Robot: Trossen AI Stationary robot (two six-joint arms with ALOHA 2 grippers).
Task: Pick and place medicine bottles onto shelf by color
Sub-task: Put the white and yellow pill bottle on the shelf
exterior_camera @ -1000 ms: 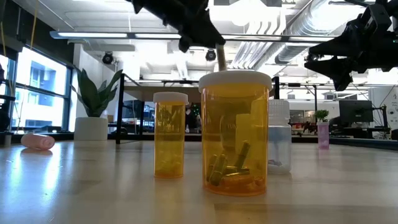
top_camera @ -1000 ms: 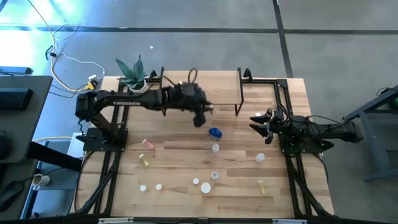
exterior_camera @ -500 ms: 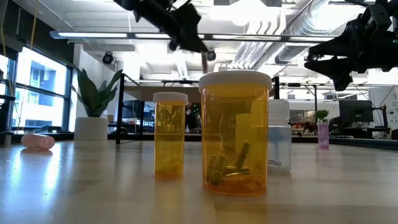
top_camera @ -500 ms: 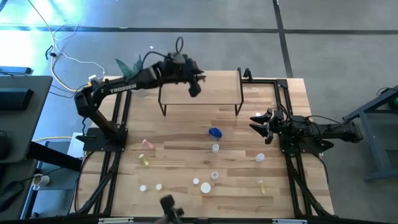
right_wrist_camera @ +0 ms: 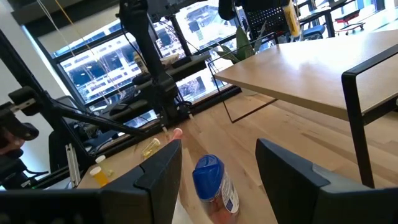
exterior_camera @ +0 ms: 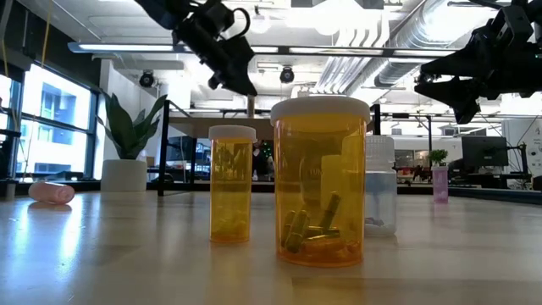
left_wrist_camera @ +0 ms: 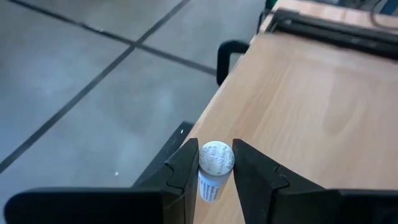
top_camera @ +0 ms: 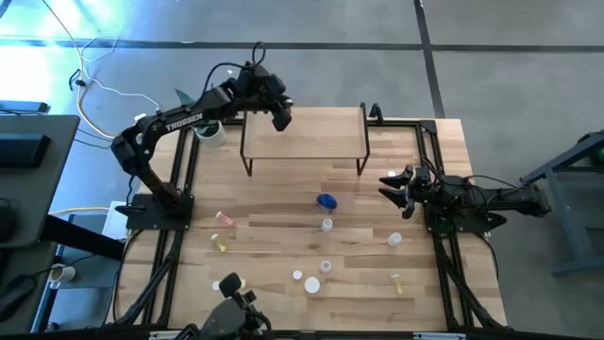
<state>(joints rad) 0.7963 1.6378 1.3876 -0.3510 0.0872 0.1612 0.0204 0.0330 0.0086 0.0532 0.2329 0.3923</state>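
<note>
shelf [top_camera: 311, 132] top lies bare and reachable from above; potted plant [top_camera: 201, 111] crowds its left end, scattered bottles [top_camera: 326, 225] dot the table in front.

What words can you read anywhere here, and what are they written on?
"TROSSEN": white letters on the left arm, seen from above.
White bottle cap in the left claw: tiny embossed print, too small to read.
Blue-capped bottle label: too blurred to read.
Orange bottles: no readable text.
</note>
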